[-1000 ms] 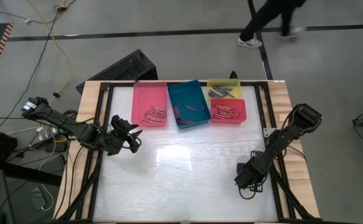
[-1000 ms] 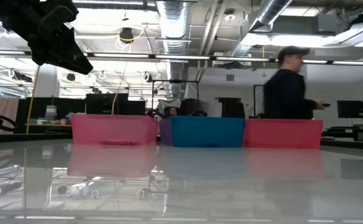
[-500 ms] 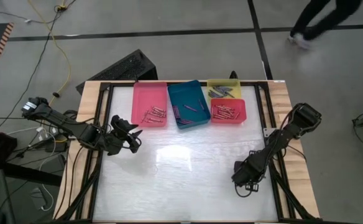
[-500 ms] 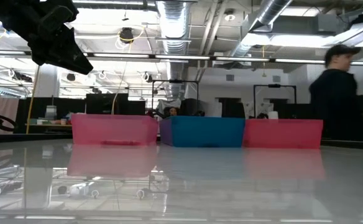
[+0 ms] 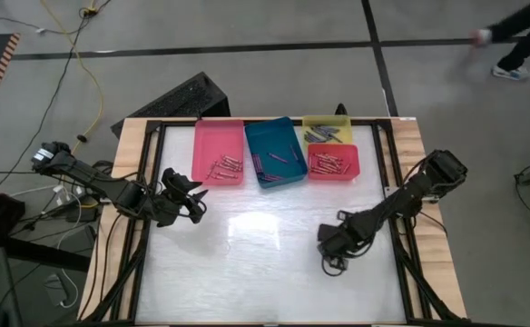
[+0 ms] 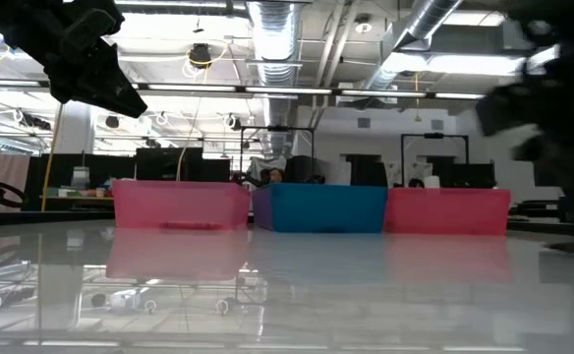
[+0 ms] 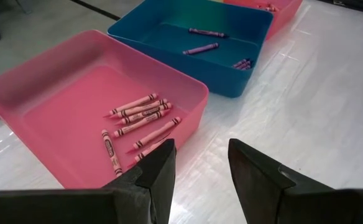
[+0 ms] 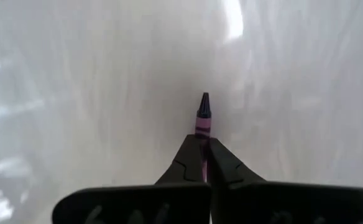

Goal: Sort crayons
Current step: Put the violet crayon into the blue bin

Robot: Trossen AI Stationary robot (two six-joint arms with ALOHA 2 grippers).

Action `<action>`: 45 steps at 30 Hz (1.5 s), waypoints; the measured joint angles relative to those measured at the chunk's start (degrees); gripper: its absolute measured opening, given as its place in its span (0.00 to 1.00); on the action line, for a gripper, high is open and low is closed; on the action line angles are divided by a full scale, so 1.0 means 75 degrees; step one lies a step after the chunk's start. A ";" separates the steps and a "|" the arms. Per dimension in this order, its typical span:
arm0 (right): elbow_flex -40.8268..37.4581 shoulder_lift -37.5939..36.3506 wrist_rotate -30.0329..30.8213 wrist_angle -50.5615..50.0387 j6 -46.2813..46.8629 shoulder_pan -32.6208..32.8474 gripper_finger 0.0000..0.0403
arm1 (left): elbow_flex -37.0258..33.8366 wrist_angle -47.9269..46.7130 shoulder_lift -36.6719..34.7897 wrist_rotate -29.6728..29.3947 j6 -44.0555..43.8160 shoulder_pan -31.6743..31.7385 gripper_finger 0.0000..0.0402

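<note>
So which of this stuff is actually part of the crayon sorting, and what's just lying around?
Part of the job:
- purple crayon gripped in the right tool
- crayons in the pink tray
- teal tray

Just lying about:
- yellow cable on the floor

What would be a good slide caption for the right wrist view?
The right gripper pinches a purple crayon above the white table.

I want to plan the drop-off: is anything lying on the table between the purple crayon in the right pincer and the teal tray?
Nothing visible does. The right pincer is shut on the purple crayon, and the white table between it and the teal tray lies bare. The left pincer waits off to the side by the pink tray.
</note>
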 joint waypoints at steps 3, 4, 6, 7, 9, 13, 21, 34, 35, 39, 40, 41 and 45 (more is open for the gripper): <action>0.0008 0.0003 0.0532 0.0728 -0.0576 -0.0450 0.00 | 0.0000 0.0000 0.0000 0.0000 0.0005 0.0003 0.35; 0.0009 0.0001 0.0681 0.0964 -0.0813 -0.0617 0.00 | 0.0000 0.0000 0.0000 0.0000 0.0005 0.0000 0.35; 0.0009 0.0003 0.0917 0.1418 -0.1288 -0.0945 0.00 | 0.0000 0.0000 0.0000 0.0000 0.0005 0.0002 0.35; 0.0009 0.0003 0.1005 0.1646 -0.1535 -0.1126 0.00 | 0.0000 0.0000 0.0000 0.0000 0.0005 0.0001 0.35; 0.0012 0.0003 0.1145 0.2154 -0.2020 -0.1469 0.00 | 0.0000 0.0000 0.0000 0.0000 0.0008 0.0000 0.35; 0.0009 0.0002 0.1327 0.3367 -0.3111 -0.2205 0.00 | 0.0000 0.0000 0.0000 0.0000 0.0008 0.0000 0.35; 0.0012 0.0001 0.1299 0.5971 -0.4899 -0.3516 0.00 | 0.0000 -0.0039 0.0000 0.0000 0.0008 0.0000 0.35; 0.0871 0.0000 0.1217 0.6978 -0.6346 -0.5139 0.00 | 0.0000 -0.0047 0.0000 0.0000 0.0002 0.0000 0.35; 0.0889 0.0000 0.1217 0.6975 -0.6387 -0.5284 0.00 | 0.0000 -0.0047 0.0000 0.0000 -0.0001 0.0003 0.35; 0.0889 0.0082 0.1230 0.6889 -0.6162 -0.5945 0.00 | 0.0000 -0.0047 0.0000 0.0000 -0.0004 0.0001 0.35; 0.0889 0.0159 0.1235 0.6896 -0.6002 -0.6116 0.00 | 0.0000 -0.0047 0.0000 0.0000 -0.0004 0.0001 0.35; 0.0889 0.0253 0.1237 0.6888 -0.5810 -0.6286 0.00 | 0.0000 -0.0047 0.0000 0.0000 -0.0005 0.0000 0.35; 0.0887 0.0853 0.1237 0.6972 -0.5267 -0.6840 0.00 | 0.0000 -0.0044 -0.0003 0.0000 -0.0010 0.0000 0.35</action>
